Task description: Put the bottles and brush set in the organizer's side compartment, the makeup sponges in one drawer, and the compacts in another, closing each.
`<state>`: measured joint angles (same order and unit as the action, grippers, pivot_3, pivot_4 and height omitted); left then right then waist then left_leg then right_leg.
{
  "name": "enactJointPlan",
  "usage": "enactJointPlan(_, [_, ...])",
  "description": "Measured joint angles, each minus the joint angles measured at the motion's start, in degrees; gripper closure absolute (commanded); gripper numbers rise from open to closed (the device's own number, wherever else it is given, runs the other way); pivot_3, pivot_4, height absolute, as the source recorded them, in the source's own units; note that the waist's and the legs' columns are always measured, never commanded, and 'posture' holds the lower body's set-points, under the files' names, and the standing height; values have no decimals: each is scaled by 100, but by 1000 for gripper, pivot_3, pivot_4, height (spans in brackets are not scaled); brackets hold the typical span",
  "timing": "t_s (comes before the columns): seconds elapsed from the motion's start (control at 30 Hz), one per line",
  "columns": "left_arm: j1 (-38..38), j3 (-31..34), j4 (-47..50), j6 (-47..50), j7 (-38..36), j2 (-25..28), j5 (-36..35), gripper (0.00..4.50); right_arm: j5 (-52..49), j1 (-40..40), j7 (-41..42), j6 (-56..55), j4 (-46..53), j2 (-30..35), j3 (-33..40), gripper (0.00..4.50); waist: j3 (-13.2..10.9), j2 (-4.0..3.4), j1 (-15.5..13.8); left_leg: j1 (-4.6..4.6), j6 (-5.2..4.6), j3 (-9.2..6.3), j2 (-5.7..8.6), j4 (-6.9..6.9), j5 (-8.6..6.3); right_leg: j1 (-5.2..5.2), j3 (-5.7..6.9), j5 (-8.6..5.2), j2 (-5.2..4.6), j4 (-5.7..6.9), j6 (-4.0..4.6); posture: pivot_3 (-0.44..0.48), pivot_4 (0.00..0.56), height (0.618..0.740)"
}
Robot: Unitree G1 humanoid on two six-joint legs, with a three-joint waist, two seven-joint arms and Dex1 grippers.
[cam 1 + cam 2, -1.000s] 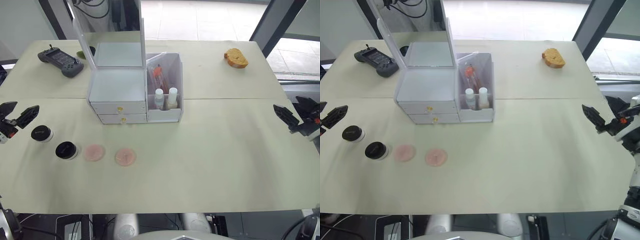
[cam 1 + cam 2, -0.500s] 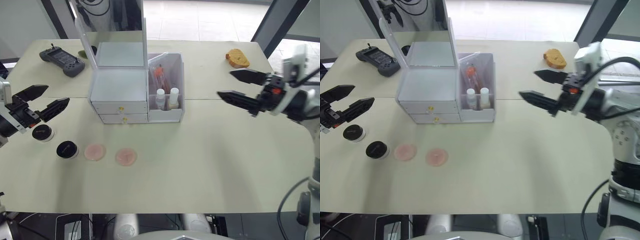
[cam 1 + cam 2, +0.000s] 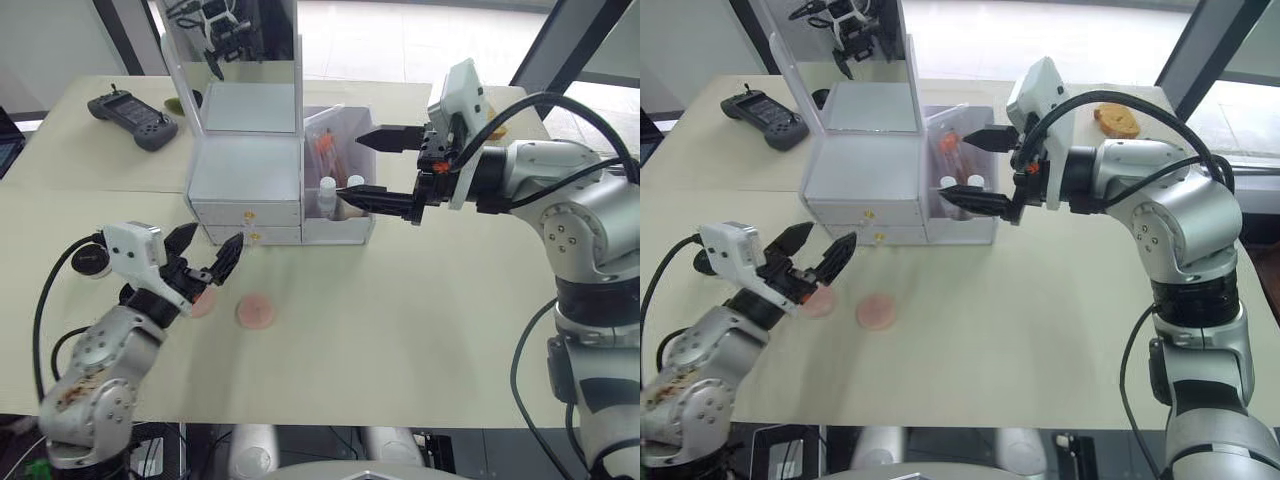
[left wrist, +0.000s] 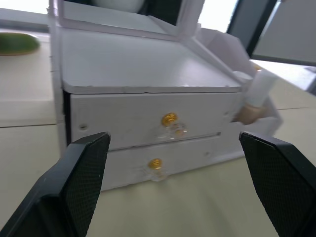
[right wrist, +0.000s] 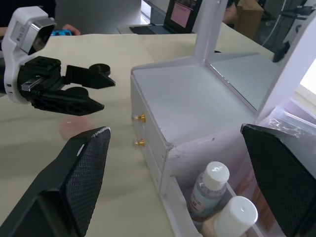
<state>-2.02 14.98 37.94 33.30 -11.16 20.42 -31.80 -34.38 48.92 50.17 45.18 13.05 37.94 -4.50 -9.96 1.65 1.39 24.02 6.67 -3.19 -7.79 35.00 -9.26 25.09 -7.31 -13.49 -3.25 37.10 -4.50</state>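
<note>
L gripper (image 3: 203,259) spread wide, empty; top drawer knob (image 4: 169,119) dead ahead, drawers shut, pink sponges (image 3: 256,312) just below it. R gripper (image 3: 372,168) open, straddling side compartment (image 3: 345,170).

One pink sponge (image 3: 204,303) mostly hidden under left claw (image 3: 212,257), compacts (image 3: 88,259) largely behind left arm, brush set (image 3: 322,150) partly screened by right claw (image 3: 362,168), bottles (image 3: 328,195) partly masked by compartment's front wall

bottles (image 3: 338,194) in side compartment (image 3: 348,170), right of drawers (image 3: 247,221)
</note>
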Motion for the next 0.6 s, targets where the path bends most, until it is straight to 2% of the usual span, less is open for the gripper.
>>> enactJointPlan(0.17, [248, -942, -197, -473, 534, -538, 1023, 0, 141, -4, -7, 0, 6, 3, -2, 25, 0, 0, -55, 1, 0, 0, 1, -2, 0, 2, 0, 2, 0, 0, 0, 0, 150, 705])
enactJointPlan(0.27, [269, -1251, -346, -576, 550, -718, 1243, 584, 160, -14, -32, 15, 74, 7, 6, 0, 0, 0, -49, 0, 0, 0, 1, -4, 0, 4, 0, 2, 0, 1, -3, 0, 150, 705])
enactJointPlan(0.37, [385, -1381, -470, -702, 595, -854, 1418, 1500, 159, -37, -53, 35, 208, 45, 33, 0, 0, 0, -52, 0, 0, 0, 1, -3, 0, 4, 1, -2, 0, 1, -9, 0, 150, 705])
enactJointPlan(0.6, [621, -1606, -706, -747, 638, -984, 1829, 1500, 163, -94, -75, 62, 330, 206, 77, 0, 1, 0, -56, 3, 0, 0, 1, -2, 0, 3, 0, -6, 0, -1, -17, 0, 150, 705])
